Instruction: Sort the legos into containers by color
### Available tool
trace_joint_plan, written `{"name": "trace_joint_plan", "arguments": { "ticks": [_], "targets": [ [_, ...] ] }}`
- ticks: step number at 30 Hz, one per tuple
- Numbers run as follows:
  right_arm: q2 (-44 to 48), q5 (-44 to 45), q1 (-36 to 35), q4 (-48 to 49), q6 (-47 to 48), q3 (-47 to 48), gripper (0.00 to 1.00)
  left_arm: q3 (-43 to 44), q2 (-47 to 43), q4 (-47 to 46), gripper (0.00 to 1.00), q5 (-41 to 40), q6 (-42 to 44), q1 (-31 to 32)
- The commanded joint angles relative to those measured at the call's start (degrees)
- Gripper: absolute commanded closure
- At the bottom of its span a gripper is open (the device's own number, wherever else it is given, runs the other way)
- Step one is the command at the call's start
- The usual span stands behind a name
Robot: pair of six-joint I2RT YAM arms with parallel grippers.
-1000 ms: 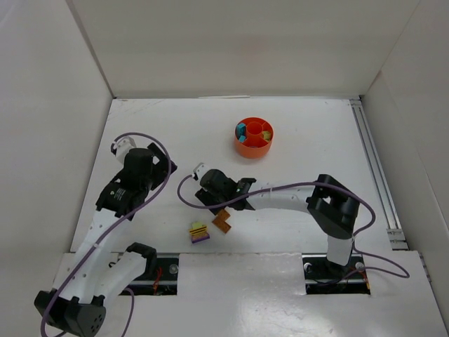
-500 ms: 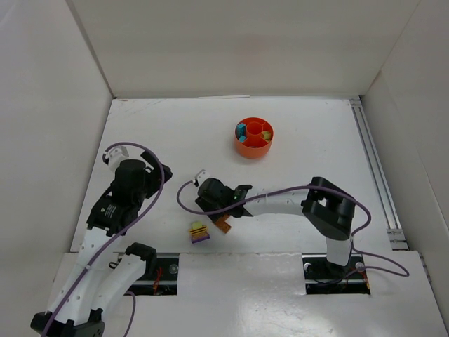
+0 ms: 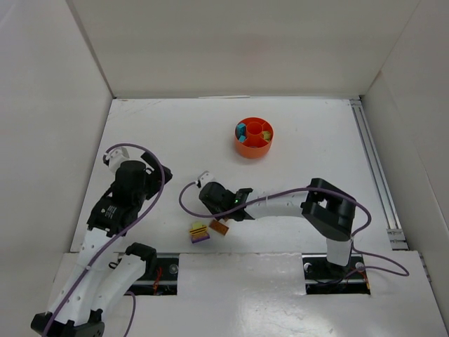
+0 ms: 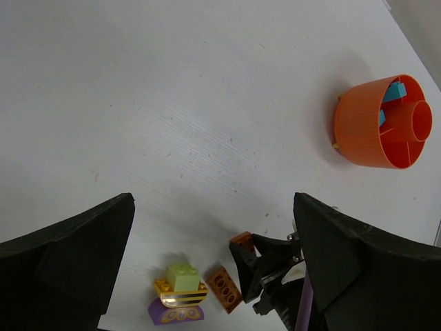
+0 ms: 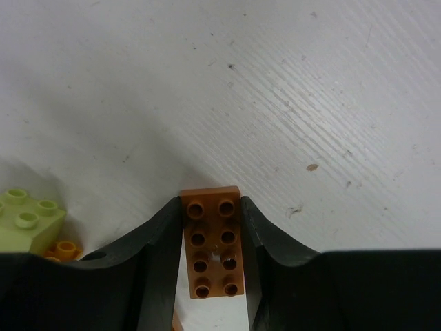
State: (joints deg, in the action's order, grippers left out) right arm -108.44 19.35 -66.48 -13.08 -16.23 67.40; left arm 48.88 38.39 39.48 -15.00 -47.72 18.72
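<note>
Newly closed right hand (image 5: 211, 224) seemingly grips orange brick (image 5: 212, 248).

Left arm (image 3: 95, 239): bent at the elbow, reaching forward on the left side.
Left hand (image 4: 213, 200): fingers spread wide, holding nothing.
Right arm (image 3: 280, 203): stretched leftward, low.
Right hand (image 5: 211, 207): fingers pressed against both long sides of an orange-brown lego (image 5: 211, 255).

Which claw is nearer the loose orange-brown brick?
Right. The right claw grips the orange-brown brick by its long sides; the left claw hangs open well off to the brick's left, touching nothing.
</note>
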Motion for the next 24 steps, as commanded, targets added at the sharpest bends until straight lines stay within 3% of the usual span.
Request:
{"name": "trace_joint_plan", "arguments": {
  "ticks": [1, 7, 11, 15, 24],
  "targets": [
    [1.7, 3.8, -0.3, -1.5, 3.8, -0.7, 0.76, -1.2, 0.0, -1.6, 0.01, 0.0, 0.1, -0.1],
    [6.4, 4.4, 2.9, 2.1, 13.3, 4.1, 0.78, -1.7, 3.2, -6.7, 0.01, 4.0, 3.1, -0.1],
    [10.1, 1.4, 11.4, 5.5, 18.7, 5.4, 0.79, -0.5, 6.3, -10.7, 0.01, 6.7, 6.0, -0.1],
    [13.4, -10.1, 20.0, 12.6, 28.9, 5.9, 0.79, 0.7, 10.8, -14.0, 0.01, 8.1, 8.3, -0.1],
    [9.8, -36.7, 36.2, 27.9, 36.3, 9.6, 0.77, 6.4, 20.2, -20.5, 0.01, 14.4, 15.1, -0.7]
  ]
}}
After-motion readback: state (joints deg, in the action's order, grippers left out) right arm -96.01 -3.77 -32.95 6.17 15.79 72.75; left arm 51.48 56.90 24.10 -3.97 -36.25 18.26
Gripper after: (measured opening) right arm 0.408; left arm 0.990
